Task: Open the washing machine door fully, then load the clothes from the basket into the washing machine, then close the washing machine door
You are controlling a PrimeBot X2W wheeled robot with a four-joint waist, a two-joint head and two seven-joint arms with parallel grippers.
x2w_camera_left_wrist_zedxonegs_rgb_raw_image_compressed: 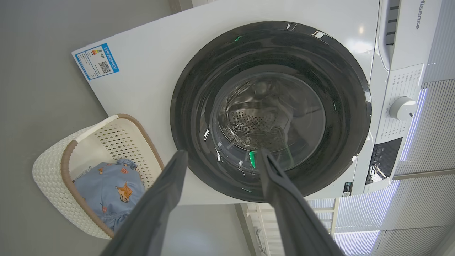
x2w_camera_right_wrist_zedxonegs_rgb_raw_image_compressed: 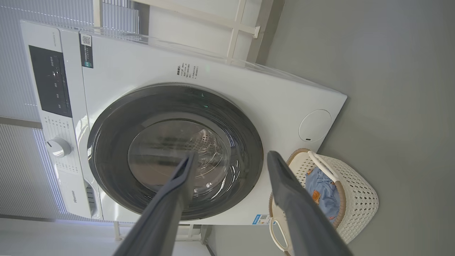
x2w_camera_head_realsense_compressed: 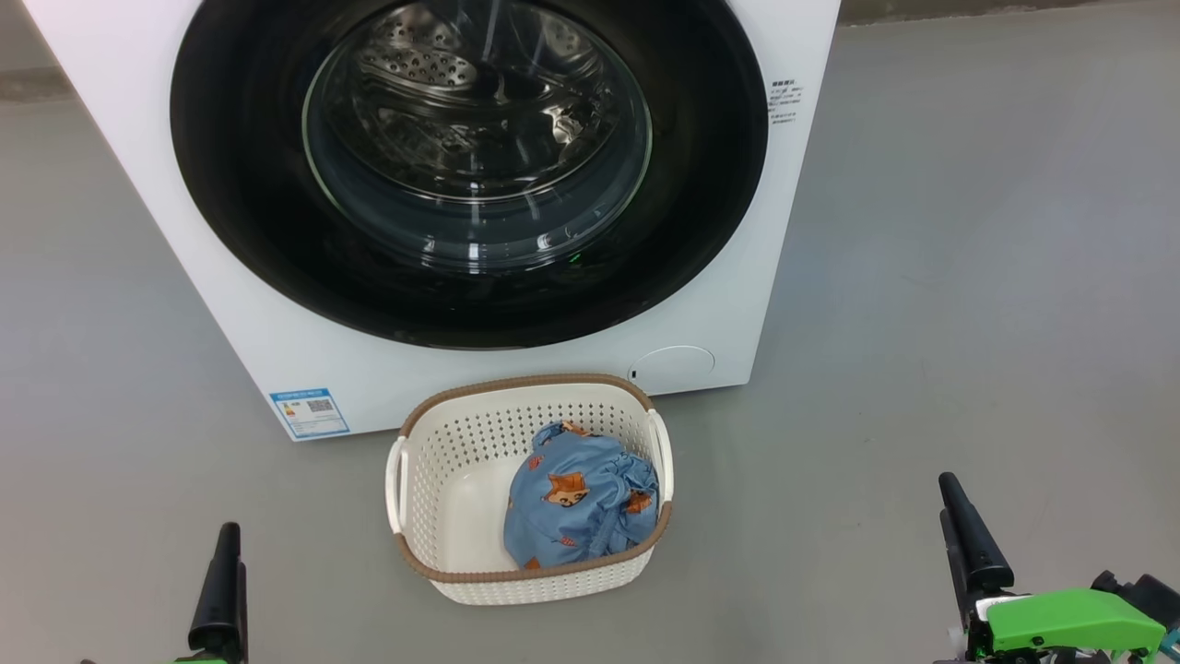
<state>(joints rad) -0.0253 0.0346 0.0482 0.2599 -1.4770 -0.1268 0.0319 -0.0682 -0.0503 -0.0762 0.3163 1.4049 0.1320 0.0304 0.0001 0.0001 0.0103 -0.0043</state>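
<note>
Clearly nothing is done yet: the round black-rimmed glass door (x2w_camera_head_realsense_compressed: pixel 475 138) is shut, blue fox-print clothes (x2w_camera_head_realsense_compressed: pixel 576 498) lie in the cream perforated basket (x2w_camera_head_realsense_compressed: pixel 433 572); left claw (x2w_camera_left_wrist_zedxonegs_rgb_raw_image_compressed: pixel 222 153) and right claw (x2w_camera_right_wrist_zedxonegs_rgb_raw_image_compressed: pixel 231 154) gape wide, empty.

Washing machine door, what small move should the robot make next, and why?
Probably lift one arm toward the black rim of the washing machine door to feel for a pull edge. The door sits shut against the washing machine, the clothes lie in the basket, and the left fingers and right fingers are spread, holding nothing, away from the door.
</note>
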